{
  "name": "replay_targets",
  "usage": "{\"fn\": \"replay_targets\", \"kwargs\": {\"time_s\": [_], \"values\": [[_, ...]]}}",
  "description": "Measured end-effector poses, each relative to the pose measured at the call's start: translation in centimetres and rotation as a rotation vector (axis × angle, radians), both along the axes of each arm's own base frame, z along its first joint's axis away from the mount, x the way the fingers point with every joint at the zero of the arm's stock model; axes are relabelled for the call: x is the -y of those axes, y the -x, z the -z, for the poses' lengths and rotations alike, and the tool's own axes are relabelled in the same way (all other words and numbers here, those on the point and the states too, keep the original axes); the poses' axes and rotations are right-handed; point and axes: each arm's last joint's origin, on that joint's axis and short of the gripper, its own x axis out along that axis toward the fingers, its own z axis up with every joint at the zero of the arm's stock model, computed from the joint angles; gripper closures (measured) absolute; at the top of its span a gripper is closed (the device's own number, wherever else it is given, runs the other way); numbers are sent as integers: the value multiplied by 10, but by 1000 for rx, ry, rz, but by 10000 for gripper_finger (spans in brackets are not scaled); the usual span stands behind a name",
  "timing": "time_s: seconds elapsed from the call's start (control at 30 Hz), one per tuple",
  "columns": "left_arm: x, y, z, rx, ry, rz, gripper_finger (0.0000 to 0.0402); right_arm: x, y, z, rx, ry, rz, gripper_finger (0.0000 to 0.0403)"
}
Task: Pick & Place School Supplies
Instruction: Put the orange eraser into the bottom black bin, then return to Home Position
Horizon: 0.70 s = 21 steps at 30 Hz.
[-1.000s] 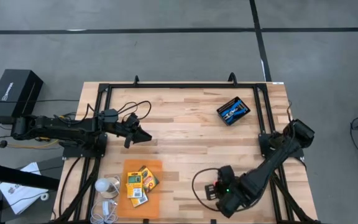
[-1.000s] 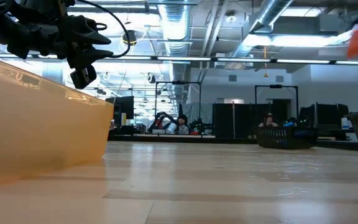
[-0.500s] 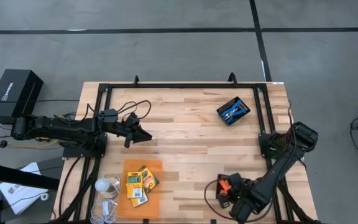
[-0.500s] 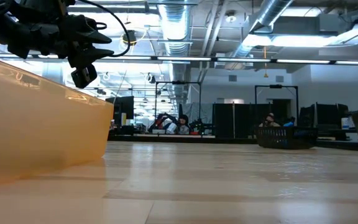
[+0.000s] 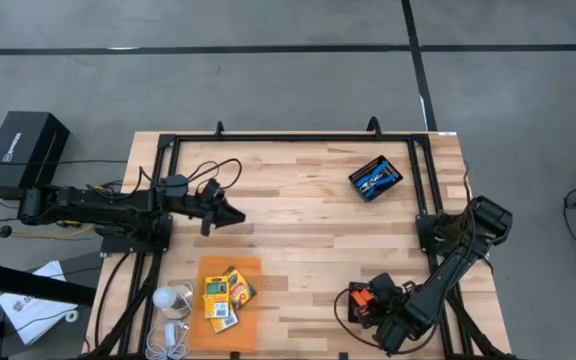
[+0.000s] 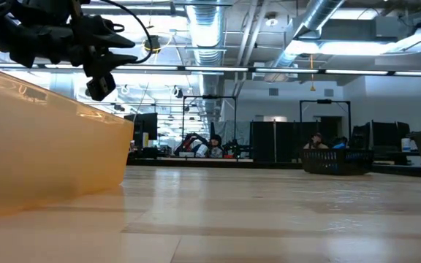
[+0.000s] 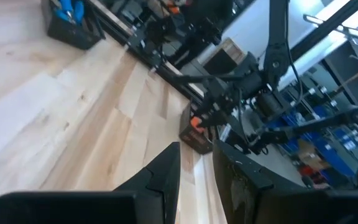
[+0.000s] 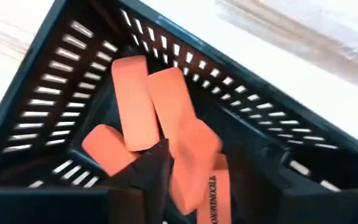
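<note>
Several orange sticks (image 8: 135, 106) lie in a black slotted basket (image 8: 73, 68) at the table's near right (image 5: 353, 305). My right gripper (image 8: 222, 180) hangs over the basket, open, with one orange stick (image 8: 188, 158) under the gap beside one finger. Yellow-and-green crayon boxes (image 5: 225, 293) lie flat in an orange bin (image 5: 230, 265) near the front left. The blue-handled tool (image 5: 374, 178) lies in a black tray at the far right. My left gripper (image 5: 233, 215) waits open and empty above the left middle of the table. My right gripper points down into the basket from above. One finger (image 8: 153, 167) stands right against the upper orange stick (image 8: 179, 143), which rests on the other sticks. I cannot tell whether the finger touches it.
A black frame (image 5: 298, 140) runs round the table's edges. A white lamp-like object and cable (image 5: 171, 300) lie at the near left corner. Bare wood (image 5: 308, 230) spreads across the middle. People sit far off in the room behind.
My right arm has swung toward the table's near right corner, so the high view now shows the black basket with the orange sticks that it covered. An orange blur at the top right of the low view has gone.
</note>
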Motion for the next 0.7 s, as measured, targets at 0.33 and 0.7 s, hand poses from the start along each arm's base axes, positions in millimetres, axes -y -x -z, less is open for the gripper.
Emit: {"fn": "replay_targets", "kwargs": {"time_s": [0.33, 0.7], "values": [[-2, -1, -10, 107, -27, -64, 312, 24, -3, -28, -8, 12, 18, 190], [-3, 4, -34, 325, 32, -46, 312, 96, -8, -122, 309, 34, -275, 188]]}}
